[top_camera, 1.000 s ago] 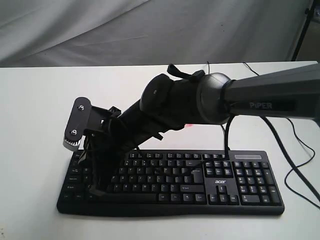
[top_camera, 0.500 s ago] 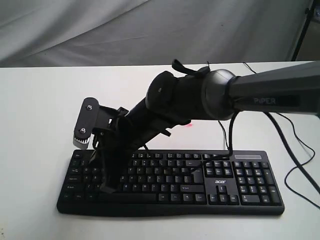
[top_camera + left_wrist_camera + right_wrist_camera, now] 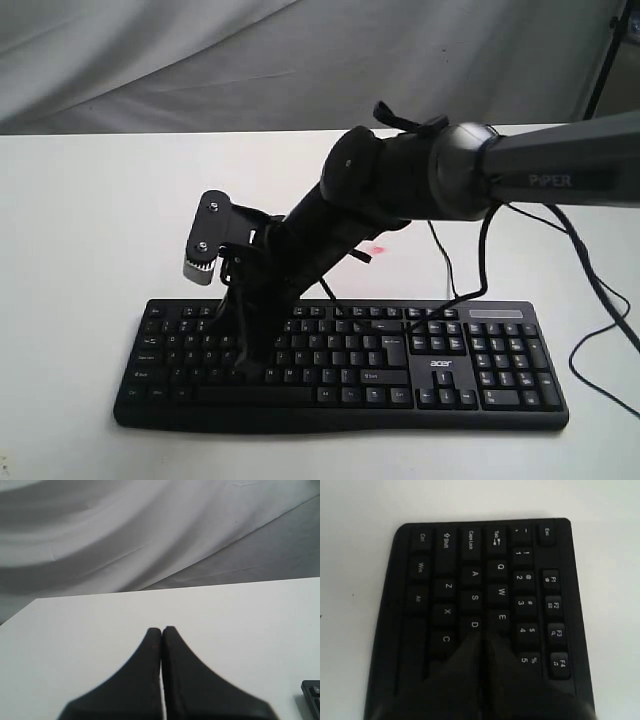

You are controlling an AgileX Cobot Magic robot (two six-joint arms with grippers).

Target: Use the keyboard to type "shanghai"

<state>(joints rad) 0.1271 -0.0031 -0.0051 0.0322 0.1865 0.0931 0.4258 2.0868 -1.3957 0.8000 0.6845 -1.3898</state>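
The black keyboard (image 3: 480,370) lies along the near side of the white table, its "acer" logo above the arrow keys. My right gripper (image 3: 250,371) reaches across to the keyboard's left half and is shut, with nothing held. In the right wrist view the keyboard's left end takes up the middle of the frame and the right gripper (image 3: 482,634) has its tips just past the D key (image 3: 474,625) and beside E; the keys under the fingers are hidden. I cannot tell whether the tips touch a key. My left gripper (image 3: 161,629) is shut over bare table, with a keyboard corner (image 3: 312,692) at the frame's edge.
Black cables (image 3: 600,300) trail over the table to the right of the keyboard, and a thinner one (image 3: 440,262) runs behind it. A small red spot (image 3: 377,249) marks the table under the arm. Grey cloth (image 3: 200,60) hangs behind.
The right arm has swept to the right along the keyboard, carrying the shut gripper from the far-left keys to the left-middle letter keys. The keyboard has not shifted.
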